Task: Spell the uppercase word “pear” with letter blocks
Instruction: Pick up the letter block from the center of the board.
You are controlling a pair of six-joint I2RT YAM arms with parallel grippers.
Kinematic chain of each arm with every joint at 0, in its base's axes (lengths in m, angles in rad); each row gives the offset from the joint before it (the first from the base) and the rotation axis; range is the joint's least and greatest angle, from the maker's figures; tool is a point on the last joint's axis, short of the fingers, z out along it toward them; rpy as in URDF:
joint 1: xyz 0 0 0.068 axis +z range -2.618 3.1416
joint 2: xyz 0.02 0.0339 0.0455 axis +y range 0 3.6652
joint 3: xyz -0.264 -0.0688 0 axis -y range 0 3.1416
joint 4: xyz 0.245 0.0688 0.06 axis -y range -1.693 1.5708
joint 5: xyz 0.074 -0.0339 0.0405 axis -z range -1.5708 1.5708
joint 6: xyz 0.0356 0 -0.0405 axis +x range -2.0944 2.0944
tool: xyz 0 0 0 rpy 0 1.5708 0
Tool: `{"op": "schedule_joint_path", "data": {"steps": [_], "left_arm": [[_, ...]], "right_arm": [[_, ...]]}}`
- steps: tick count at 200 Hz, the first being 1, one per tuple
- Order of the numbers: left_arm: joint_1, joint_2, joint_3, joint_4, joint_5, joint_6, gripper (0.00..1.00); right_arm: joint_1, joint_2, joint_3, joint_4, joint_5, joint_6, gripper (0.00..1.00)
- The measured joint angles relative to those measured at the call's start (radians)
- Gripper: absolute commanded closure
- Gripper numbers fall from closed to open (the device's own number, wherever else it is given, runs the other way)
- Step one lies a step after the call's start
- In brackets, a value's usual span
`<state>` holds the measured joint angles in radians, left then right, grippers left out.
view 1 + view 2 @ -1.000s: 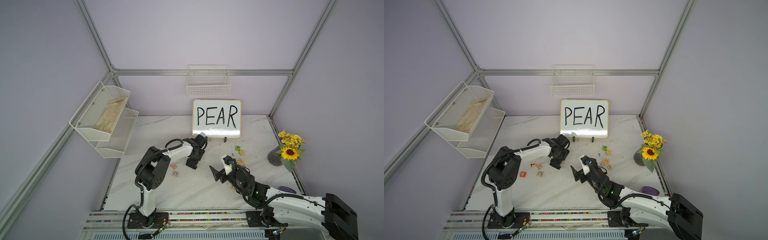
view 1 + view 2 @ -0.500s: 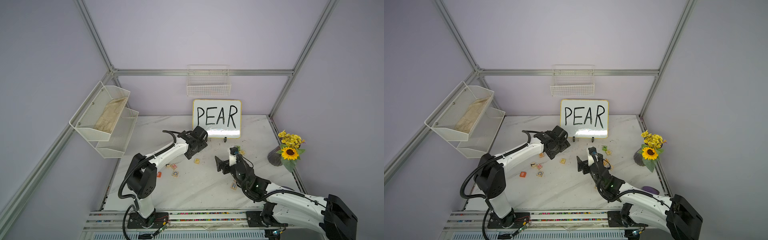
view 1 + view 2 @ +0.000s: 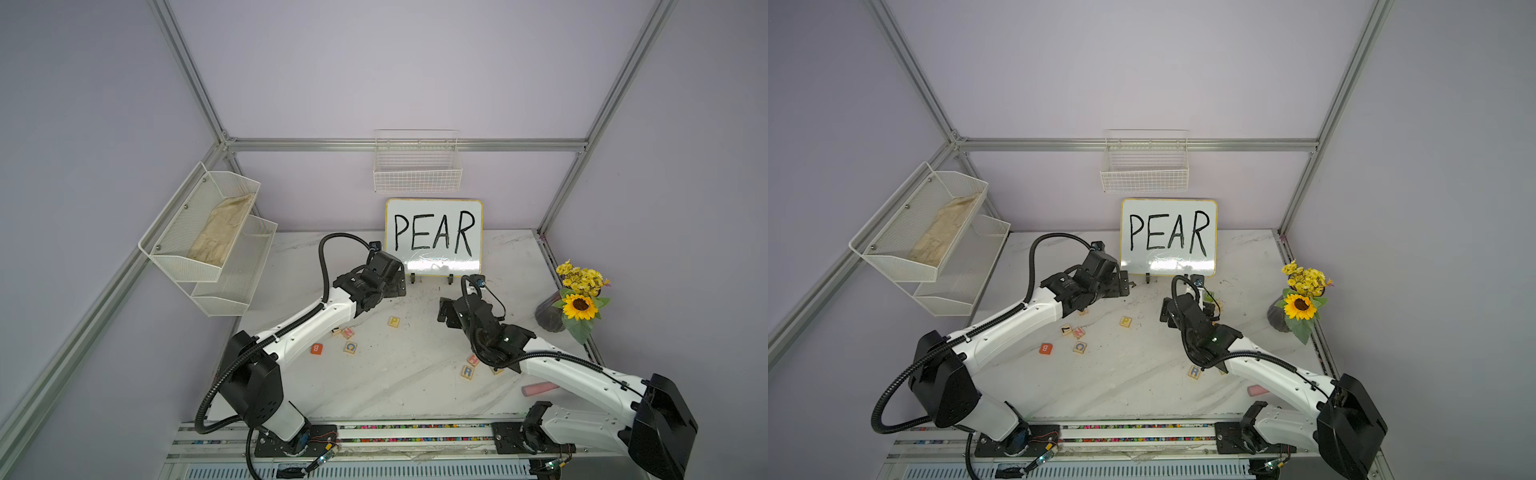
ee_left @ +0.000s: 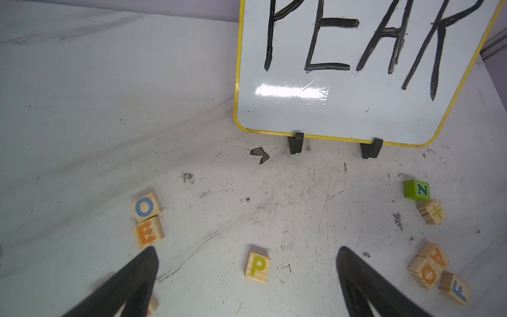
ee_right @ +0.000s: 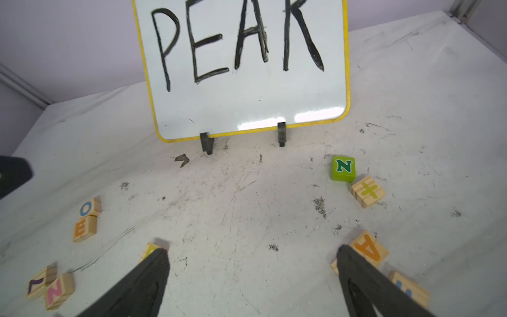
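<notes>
The yellow P block [image 4: 258, 266] lies alone on the table mid-front of the whiteboard, also in both top views [image 3: 394, 321] [image 3: 1125, 321]. My left gripper [image 4: 247, 249] hovers open above and behind it, nothing held. An orange E block [image 4: 148, 233] sits beside a blue O block [image 4: 145, 207]. The orange A block [image 5: 369, 248] lies by the right fingertip of my open right gripper [image 5: 252, 249], which is empty. The blue R block [image 3: 467, 371] lies under the right arm.
The PEAR whiteboard [image 3: 434, 237] stands at the back. A green N cube [image 5: 343, 168] and a plus block [image 5: 367, 192] lie to its right, an orange B cube [image 3: 316, 348] front left. A flower vase [image 3: 552, 316] stands at the right edge.
The left gripper has lifted off the spot where the P block lies and swung back toward the whiteboard, opening wider. The right gripper has moved back too.
</notes>
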<state>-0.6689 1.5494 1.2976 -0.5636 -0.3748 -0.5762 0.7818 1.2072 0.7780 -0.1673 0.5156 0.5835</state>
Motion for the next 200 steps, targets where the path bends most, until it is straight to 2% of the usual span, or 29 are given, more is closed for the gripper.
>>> {"op": "schedule_joint_path", "data": {"steps": [46,104,156,200], "left_arm": [[0.008,-0.032,-0.148,0.124,0.109,0.126,0.0],[0.014,-0.061,-0.214,0.235,0.241,0.131,0.0],[0.014,-0.078,-0.255,0.271,0.257,0.124,0.0],[0.015,-0.095,-0.257,0.267,0.212,0.119,0.0]], "right_arm": [[-0.119,0.081,0.079,-0.225,-0.051,0.156,0.05],[-0.272,0.076,0.044,-0.33,-0.116,0.259,0.07],[-0.346,0.141,0.068,-0.346,-0.16,0.273,0.08],[-0.363,0.187,0.111,-0.333,-0.183,0.257,0.08]]}}
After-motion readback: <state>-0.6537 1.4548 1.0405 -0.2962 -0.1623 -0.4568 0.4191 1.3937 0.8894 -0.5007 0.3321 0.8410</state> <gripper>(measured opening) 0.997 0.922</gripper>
